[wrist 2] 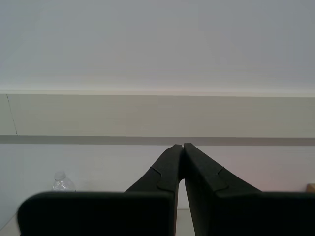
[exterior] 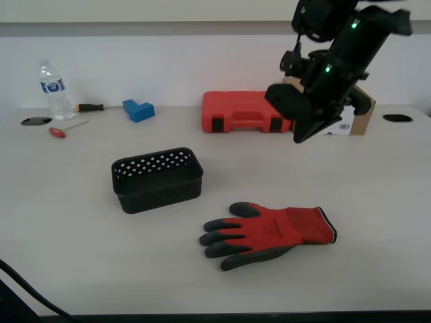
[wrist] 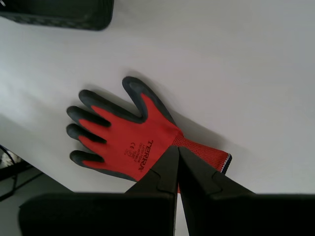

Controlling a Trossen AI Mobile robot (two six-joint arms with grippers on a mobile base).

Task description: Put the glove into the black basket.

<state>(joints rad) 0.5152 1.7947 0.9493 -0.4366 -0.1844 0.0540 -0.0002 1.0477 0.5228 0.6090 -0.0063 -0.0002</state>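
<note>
The red glove (exterior: pixel 269 232) with dark grey fingers lies flat on the white table, fingers pointing to the exterior view's left. The black basket (exterior: pixel 161 192) stands empty to the glove's left and a little farther back. My first gripper (exterior: pixel 300 133) is shut and empty, hanging well above the table behind the glove. In the first wrist view its tips (wrist: pixel 177 147) meet over the glove (wrist: pixel 133 132) near the cuff, with a corner of the basket (wrist: pixel 64 12) beyond. My second gripper (wrist 2: pixel 182 145) is shut and empty, facing the wall; it is out of the exterior view.
A red tool case (exterior: pixel 246 112) and a cardboard box (exterior: pixel 357 118) stand at the back behind my first arm. A water bottle (exterior: pixel 52 91), a blue block (exterior: pixel 139 110) and two screwdrivers (exterior: pixel 64 130) lie at the back left. The bottle (wrist 2: pixel 62 183) shows in the second wrist view.
</note>
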